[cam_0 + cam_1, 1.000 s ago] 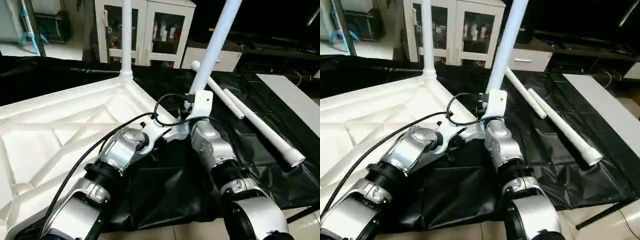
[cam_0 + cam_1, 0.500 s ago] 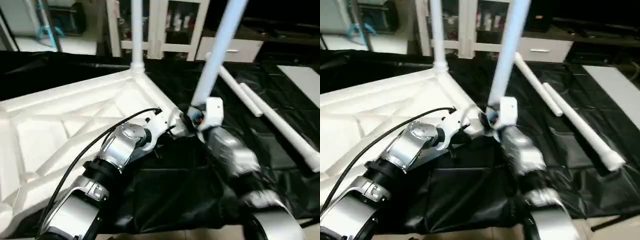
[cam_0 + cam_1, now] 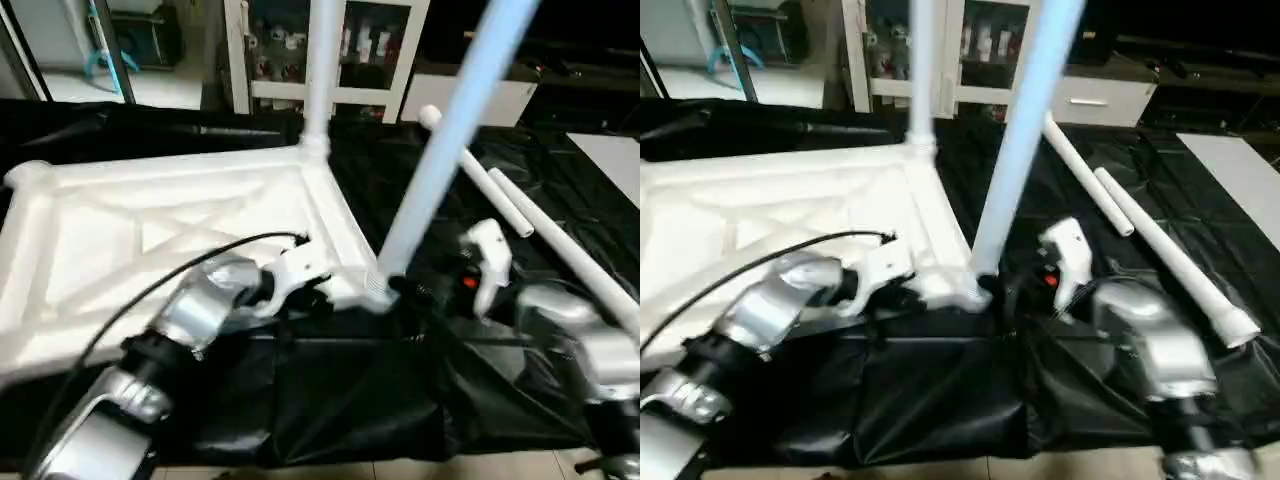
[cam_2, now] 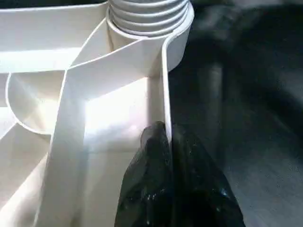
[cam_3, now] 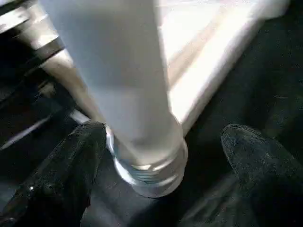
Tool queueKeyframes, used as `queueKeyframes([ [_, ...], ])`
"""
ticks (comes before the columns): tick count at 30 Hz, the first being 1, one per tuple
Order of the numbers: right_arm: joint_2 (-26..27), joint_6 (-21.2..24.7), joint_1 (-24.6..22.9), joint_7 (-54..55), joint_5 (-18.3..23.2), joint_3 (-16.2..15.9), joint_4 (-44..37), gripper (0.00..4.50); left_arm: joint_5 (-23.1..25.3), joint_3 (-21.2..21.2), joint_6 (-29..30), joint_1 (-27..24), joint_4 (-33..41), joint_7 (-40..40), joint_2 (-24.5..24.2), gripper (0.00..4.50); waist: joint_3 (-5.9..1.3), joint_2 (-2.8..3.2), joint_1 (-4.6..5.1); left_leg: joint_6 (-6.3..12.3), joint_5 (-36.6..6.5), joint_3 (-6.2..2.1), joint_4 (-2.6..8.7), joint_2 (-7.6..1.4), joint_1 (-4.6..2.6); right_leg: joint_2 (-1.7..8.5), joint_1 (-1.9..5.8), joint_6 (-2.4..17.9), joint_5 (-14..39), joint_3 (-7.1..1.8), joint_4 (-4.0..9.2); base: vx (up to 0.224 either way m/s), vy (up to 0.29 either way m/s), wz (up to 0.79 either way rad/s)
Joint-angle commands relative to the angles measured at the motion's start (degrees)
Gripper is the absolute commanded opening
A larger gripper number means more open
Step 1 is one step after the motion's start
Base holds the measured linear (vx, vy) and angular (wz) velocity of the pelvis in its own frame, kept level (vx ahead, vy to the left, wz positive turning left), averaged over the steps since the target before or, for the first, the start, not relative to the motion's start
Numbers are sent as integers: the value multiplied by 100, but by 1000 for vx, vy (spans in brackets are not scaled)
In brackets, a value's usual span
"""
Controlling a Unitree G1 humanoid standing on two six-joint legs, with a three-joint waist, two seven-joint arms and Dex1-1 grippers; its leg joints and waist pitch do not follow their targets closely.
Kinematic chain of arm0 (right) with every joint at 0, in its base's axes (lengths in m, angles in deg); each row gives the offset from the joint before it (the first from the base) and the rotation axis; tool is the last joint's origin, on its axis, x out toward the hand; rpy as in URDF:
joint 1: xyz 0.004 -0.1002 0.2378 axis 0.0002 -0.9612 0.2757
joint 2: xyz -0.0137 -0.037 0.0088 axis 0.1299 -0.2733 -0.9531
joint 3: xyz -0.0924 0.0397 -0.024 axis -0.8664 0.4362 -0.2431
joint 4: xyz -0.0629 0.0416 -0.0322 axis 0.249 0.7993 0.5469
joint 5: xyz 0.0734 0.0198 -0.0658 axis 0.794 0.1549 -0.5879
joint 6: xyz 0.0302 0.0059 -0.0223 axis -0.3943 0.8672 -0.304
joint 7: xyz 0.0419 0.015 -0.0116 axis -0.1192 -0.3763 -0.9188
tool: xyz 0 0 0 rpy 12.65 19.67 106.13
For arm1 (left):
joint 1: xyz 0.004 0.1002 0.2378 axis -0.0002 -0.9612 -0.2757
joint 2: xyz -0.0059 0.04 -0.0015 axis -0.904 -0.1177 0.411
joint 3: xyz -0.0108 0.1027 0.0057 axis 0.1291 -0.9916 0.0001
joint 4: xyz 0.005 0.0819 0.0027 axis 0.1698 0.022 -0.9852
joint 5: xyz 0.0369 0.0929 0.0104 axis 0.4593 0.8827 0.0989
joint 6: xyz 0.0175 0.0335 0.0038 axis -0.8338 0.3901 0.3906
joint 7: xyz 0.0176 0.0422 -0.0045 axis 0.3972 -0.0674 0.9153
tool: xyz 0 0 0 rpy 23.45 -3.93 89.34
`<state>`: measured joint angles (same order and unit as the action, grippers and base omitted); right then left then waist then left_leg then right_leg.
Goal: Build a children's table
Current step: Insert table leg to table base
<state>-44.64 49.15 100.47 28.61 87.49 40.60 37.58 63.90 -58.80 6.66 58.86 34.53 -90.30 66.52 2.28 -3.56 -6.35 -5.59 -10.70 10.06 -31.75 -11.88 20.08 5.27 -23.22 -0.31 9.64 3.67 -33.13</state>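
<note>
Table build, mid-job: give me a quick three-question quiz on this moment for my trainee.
1. True or false: two legs stand in corner sockets of the upside-down tabletop.
2. How many loose legs lie on the black sheet? A) none B) two C) four
3. What does the left pincer clamp, and how do the right pincer's fingers stand?

Key:
1. True; the nearer leg leans.
2. B.
3. The left is shut on the tabletop's rim wall near the threaded socket; the right is open, its fingers on either side of the nearer leg's base, apart from it.
</note>
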Motion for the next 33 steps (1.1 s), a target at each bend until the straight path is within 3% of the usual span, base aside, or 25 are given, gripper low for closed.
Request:
queueKeyframes([
  [1,-82,-80,1,-175,-29,-56,-71,426,-40,-440,52,-179,9,-453,12,0,-291,29,-1,214,-1033,32,336,-151,-32,259,280,1220,767,-215,272,0,0,0],
  [4,-318,-294,4,-764,-152,-390,-71,426,-48,-469,12,-255,271,-608,-98,0,-288,-9,-15,244,-1019,35,325,-155,-28,269,283,1252,827,-214,267,0,0,0],
  [10,-365,-577,163,-1215,-475,-786,56,426,-55,-447,40,-240,332,-560,-80,0,-305,-10,-39,262,-921,27,301,-148,-28,268,289,1283,742,-210,235,0,0,0],
  [21,-199,-1060,458,-1292,-839,-1000,603,426,-26,-414,37,-232,290,-455,-9,0,-316,-28,-54,252,-922,23,269,-132,-18,264,298,1299,748,-210,206,0,0,0],
  [24,-245,-1140,485,-1442,-928,-1091,691,390,-13,-410,9,-220,266,-415,14,0,-307,-26,-57,257,-1034,25,264,-133,-22,273,286,1278,927,-213,220,0,0,0],
  [30,-192,-1274,528,-1498,-1000,-1136,869,342,7,-376,-52,-158,166,-337,69,0,-315,-85,-74,273,-949,19,254,-133,-12,271,288,1210,1021,-210,211,0,0,0],
  [33,-136,-1291,547,-1520,-1020,-1144,933,319,7,-362,-69,-150,140,-319,76,0,-319,-72,-79,287,-916,21,249,-131,-18,269,282,1226,967,-208,206,0,0,0],
])
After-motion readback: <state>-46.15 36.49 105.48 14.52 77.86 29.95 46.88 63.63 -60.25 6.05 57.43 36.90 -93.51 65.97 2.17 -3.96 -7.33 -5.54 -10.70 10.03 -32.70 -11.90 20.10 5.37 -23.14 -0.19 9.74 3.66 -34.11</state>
